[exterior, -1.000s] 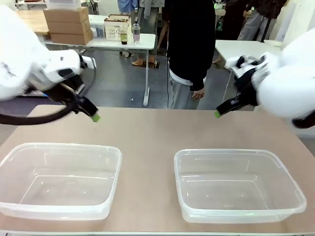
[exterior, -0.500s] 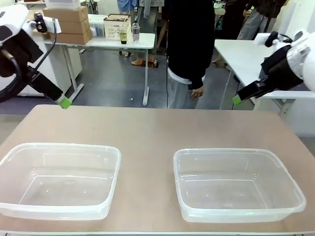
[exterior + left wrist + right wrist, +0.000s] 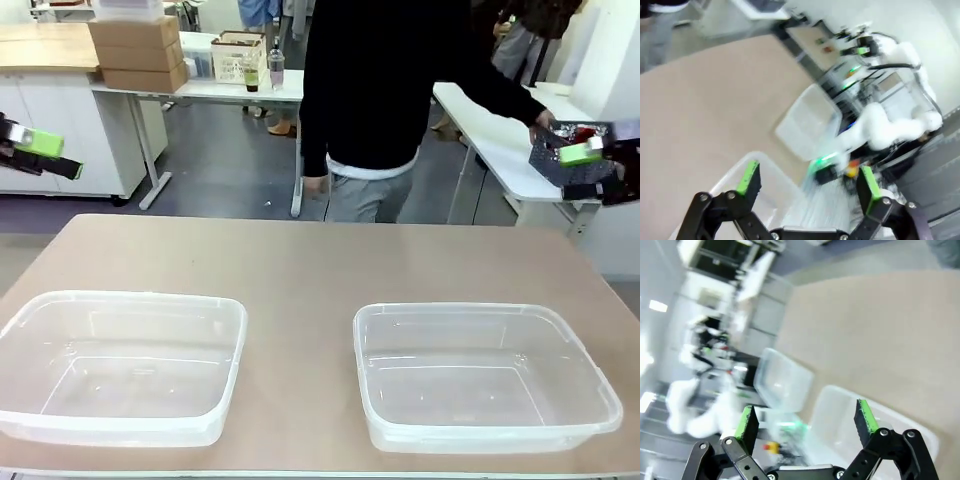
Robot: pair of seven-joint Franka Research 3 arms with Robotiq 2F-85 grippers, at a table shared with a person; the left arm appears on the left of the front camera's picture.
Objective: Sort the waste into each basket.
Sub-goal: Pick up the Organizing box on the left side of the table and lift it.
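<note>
The left tub (image 3: pixel 120 299) and right tub (image 3: pixel 470 311) sit side by side, apart, on the near half of the table (image 3: pixel 300 260). The left gripper (image 3: pixel 808 180) and right gripper (image 3: pixel 806 420) hang raised at the table's outer sides, fingers spread wide, gripping nothing. A person's hand (image 3: pixel 545 119) reaches a dark lattice basket (image 3: pixel 548 160) on a side table.

A tan table (image 3: pixel 300 260) spreads across the front view. At twelve o'clock stands a person (image 3: pixel 385 90) in a black top, one sleeve stretched toward two o'clock, where a dark lattice basket (image 3: pixel 548 160) sits on a white side table (image 3: pixel 495 140). At eleven o'clock are stacked cardboard boxes (image 3: pixel 138 50) and, beside them, what may be a bottle (image 3: pixel 276 68).
</note>
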